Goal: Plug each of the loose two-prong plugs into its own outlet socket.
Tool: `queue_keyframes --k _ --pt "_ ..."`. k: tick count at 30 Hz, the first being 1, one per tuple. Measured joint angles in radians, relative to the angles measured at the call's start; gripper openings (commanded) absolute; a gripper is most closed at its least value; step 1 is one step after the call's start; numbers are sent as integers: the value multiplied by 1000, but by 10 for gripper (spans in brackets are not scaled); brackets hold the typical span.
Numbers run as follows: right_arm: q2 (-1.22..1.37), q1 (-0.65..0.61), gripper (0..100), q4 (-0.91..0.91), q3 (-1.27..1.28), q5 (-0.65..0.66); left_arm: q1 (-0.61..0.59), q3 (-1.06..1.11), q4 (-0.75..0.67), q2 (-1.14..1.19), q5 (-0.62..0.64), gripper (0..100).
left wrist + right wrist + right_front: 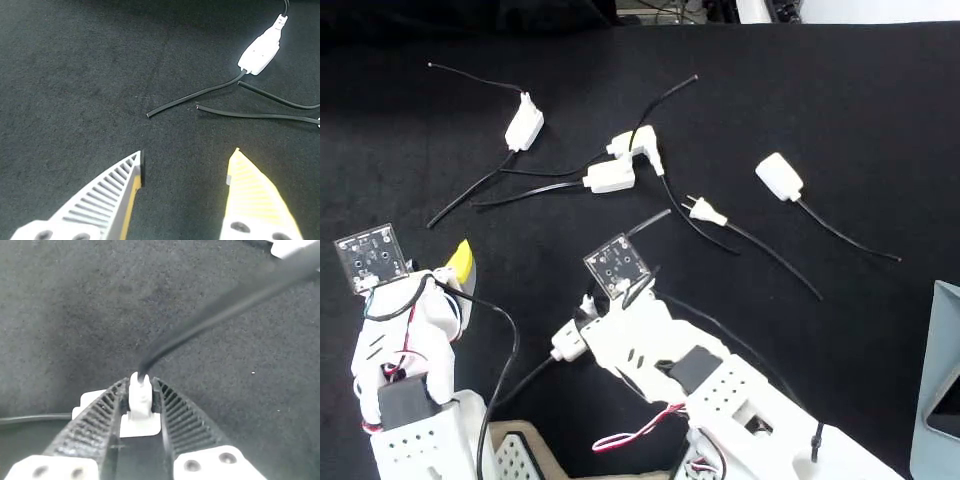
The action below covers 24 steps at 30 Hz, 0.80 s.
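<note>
Black cloth covers the whole table [880,90]. At its near left corner we see the left gripper [188,152] hanging well above the cloth, jaws spread wide, with nothing between the white finger and the yellow one. Ahead of it lie two loose black cable ends [149,115], near each other but apart. Beyond them lies a long white connector [524,125] with a thin wire leaving its far end and a thicker cable leaving its near end.

Toward the middle of the table, two white connector pieces [612,176] lie close together, with their black cables crossing around them. We cannot tell whether the pieces touch.

Nearer to us, the right gripper [140,382] is low over the cloth and pinches a small white plug [140,407] between its ribbed fingers. The plug's black cable rises out from between the fingertips. Another white piece [567,342] lies just beside the gripper, and its cable trails toward the table's near edge.

Further right, a loose two-prong plug [705,210] lies flat on the cloth, well apart from a white outlet socket [779,176] whose cable runs off to the right. A grey object [942,380] stands at the table's right edge.
</note>
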Motion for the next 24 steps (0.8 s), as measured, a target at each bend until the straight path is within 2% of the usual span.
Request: queue_keyframes --k 9,17,24 --pt "0 0 14 0 9 5 0 0 0 0 0 274" --pt "0 -2 13 -2 40 83 0 0 0 0 0 274" --pt "15 -2 13 135 -18 100 0 0 0 0 0 274"
